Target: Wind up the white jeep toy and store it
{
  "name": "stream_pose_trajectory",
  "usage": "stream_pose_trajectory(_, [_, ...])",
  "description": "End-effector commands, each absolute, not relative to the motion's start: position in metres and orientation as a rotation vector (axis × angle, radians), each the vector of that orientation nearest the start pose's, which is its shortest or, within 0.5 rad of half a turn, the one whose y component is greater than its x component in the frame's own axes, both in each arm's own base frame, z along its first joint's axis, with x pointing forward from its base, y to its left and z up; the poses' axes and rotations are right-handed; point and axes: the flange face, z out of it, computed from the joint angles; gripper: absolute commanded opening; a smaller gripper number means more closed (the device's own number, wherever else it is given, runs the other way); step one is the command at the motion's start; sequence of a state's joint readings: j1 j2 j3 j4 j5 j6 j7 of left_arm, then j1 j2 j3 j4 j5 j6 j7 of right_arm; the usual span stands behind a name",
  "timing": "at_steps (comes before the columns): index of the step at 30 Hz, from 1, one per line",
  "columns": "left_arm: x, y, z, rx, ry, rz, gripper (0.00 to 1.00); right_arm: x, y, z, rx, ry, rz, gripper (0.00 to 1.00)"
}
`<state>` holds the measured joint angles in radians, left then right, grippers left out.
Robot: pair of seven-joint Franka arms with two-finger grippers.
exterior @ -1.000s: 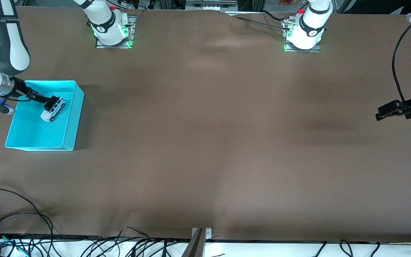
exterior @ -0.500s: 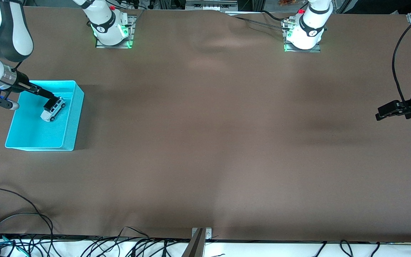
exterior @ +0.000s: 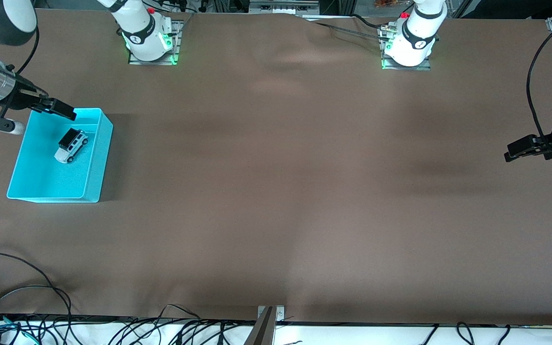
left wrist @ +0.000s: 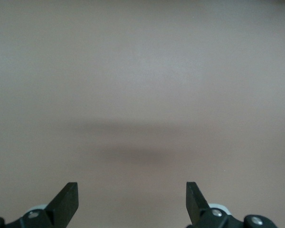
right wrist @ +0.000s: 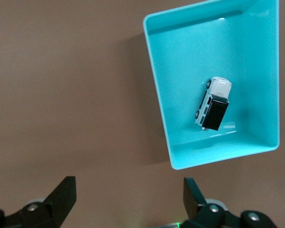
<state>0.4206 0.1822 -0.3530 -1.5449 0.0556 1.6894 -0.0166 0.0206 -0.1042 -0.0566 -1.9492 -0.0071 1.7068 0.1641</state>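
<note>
Below my right gripper [exterior: 67, 114], down on the table, stands the open turquoise plastic bin [exterior: 99, 158] of rectangular shape, at the right arm's end of the table. My right gripper hangs in the air over the rim of this bin, at the edge that lies closest to the robot bases. Its two black fingers [right wrist: 61, 195] are spread wide apart and nothing is between them.

The small boxy white jeep toy with the black roof panel and the dark wheels [exterior: 71, 145] rests on the floor of the bin, inside it, on its wheels. It lies lower than my right gripper and apart from it; no finger touches it. In my right wrist view the same toy [right wrist: 213, 103] shows from above, with its black roof panel clearly visible and its white front part pointing away from the bin wall that is closest to it. It sits near one of the short walls of the bin [right wrist: 161, 99], and its body is slightly turned against the walls, not parallel to them.

My left gripper [exterior: 513, 154] waits at the left arm's end of the table, in the air over the plain brown cloth that covers the table [exterior: 276, 191]. Its black fingers [left wrist: 66, 202] are also spread wide, with nothing between them, and under them the left wrist view shows only the cloth [left wrist: 142, 95] and a soft shadow on it.
</note>
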Motion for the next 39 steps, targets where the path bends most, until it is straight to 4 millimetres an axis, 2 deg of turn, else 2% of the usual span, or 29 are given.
stream_pose_trajectory(1, [0.609,0.061,0.545,-3.166,-0.128,0.051,1.0,0.541,0.018,0.55,-3.12,0.261,0.278,1.0])
stream_pose_trajectory(6, [0.609,0.061,0.545,-3.166,-0.128,0.051,1.0,0.546,0.026,0.574,-3.121,0.295,0.293,1.0])
stream_pose_trajectory(14, [0.609,0.061,0.545,-3.166,-0.128,0.051,1.0,0.546,0.029,0.59,-3.126,0.271,0.254,1.0])
stream_pose_trajectory(18, [0.609,0.061,0.545,-3.166,-0.128,0.051,1.0,0.549,0.026,0.591,-3.132,0.248,0.22,1.0])
stream_pose_trajectory(30, [0.609,0.061,0.545,-3.166,-0.128,0.051,1.0,0.549,0.016,0.597,-3.133,-0.065,0.173,1.0])
stream_pose_trajectory(39, [0.609,0.061,0.545,-3.166,-0.128,0.051,1.0,0.556,0.017,0.593,-3.127,-0.054,0.101,1.0])
